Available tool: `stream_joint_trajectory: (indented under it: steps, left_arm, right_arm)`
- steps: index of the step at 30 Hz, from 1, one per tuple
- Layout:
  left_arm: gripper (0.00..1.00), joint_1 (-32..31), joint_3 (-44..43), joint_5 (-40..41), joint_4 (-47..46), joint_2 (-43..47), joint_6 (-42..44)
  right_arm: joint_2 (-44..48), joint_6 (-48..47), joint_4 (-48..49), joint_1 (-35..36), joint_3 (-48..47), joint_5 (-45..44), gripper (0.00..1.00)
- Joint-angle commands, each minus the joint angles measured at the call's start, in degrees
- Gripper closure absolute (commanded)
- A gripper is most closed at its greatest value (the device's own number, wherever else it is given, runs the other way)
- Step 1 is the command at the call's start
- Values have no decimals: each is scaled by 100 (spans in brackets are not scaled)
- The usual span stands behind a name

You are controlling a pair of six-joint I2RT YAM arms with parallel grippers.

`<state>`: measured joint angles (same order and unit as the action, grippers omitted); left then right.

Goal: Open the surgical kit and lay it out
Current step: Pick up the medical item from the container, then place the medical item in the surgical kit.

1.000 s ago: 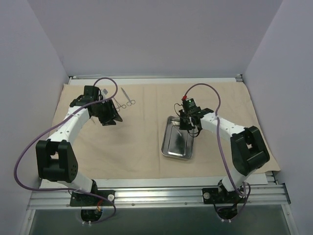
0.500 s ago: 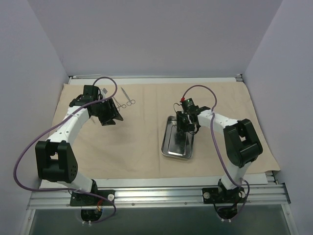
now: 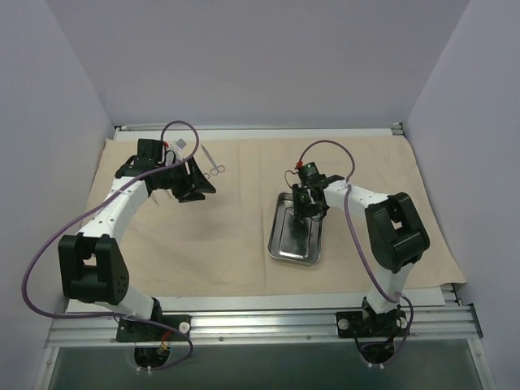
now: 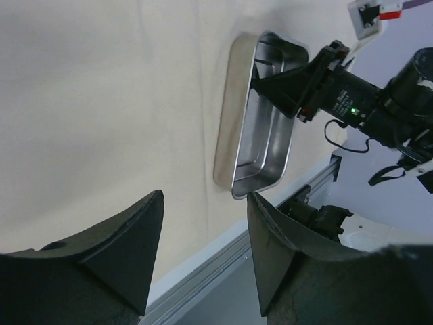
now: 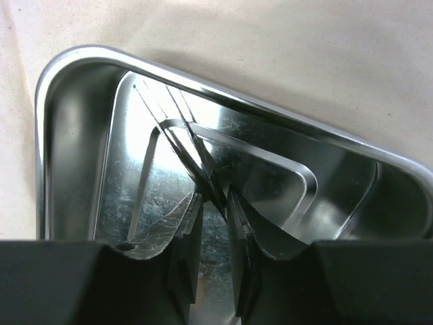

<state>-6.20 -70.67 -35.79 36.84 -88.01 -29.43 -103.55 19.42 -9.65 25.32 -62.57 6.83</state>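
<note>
**Task status.** The large beige cloth wrap (image 3: 244, 244) is opened and lies flat on the tabletop. The shiny rectangular steel tray (image 3: 291, 248) stands on the wrap, right of centre. Two thin ring-handled metal instruments (image 3: 214, 168) are laid out on the far left part of the wrap. At least one thin metal instrument (image 5: 196, 169) lies in the tray, so the lay-out is judged incomplete.

**Right claw** (image 5: 214, 217). It is lowered into the far end of the tray. The instrument runs up from the narrow gap between its fingers. Whether the claw clamps the instrument cannot be told.

**Left claw** (image 4: 204, 200). It is released and holds nothing. It hangs just beside the laid-out instruments, well apart from the tray.
</note>
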Motion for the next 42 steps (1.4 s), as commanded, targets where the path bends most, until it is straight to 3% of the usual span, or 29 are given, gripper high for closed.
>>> stream_joint_trajectory:
  steps: [1, 6, 10, 11, 15, 17, 20, 21, 24, 27, 37, 42]
  left_arm:
    - [39, -22, 62, -875, -757, 29, -89]
    - [38, -31, 80, -1289, -1187, 125, -221]
    - [36, -127, 272, -1658, -1854, 292, -781]
    - [35, -171, 378, -1842, -2500, 423, -1018]
    - [30, -478, 958, -1975, -4673, 741, -2249]
    - [29, -628, 1055, -1914, -5376, 820, -2672]
    - [25, -962, 916, -1738, -5485, 864, -2612]
    - [25, -1023, 906, -1730, -5573, 847, -2646]
    - [24, -1147, 915, -1651, -5924, 882, -2875]
    - [23, -1252, 802, -1615, -5926, 856, -2928]
    - [25, -1270, 643, -1545, -5564, 715, -2787]
    - [34, -1279, 520, -1571, -5846, 425, -2998]
  right_arm:
    - [-245, -52, -222, 96, -63, -156, 78]
    - [-394, -35, -528, 87, -273, -190, 99]
    - [386, 71, -933, -71, -362, 168, 100]
    - [788, 88, -1012, -167, -344, 387, 100]
    - [1512, 88, -1040, -326, -379, 2170, 100]
    - [1618, 333, -576, -344, -379, 3689, 100]
    - [1592, 1579, 1012, -239, -309, 5019, 100]
    - [1601, 1930, 1957, -177, -239, 5143, 100]
    - [1566, 3162, 3376, -142, -195, 5408, 100]
    - [1478, 3945, 4249, -124, -186, 5478, 100]
    - [1373, 4263, 4568, -45, -221, 5548, 100]
    - [1214, 4316, 4674, 34, -291, 5662, 100]
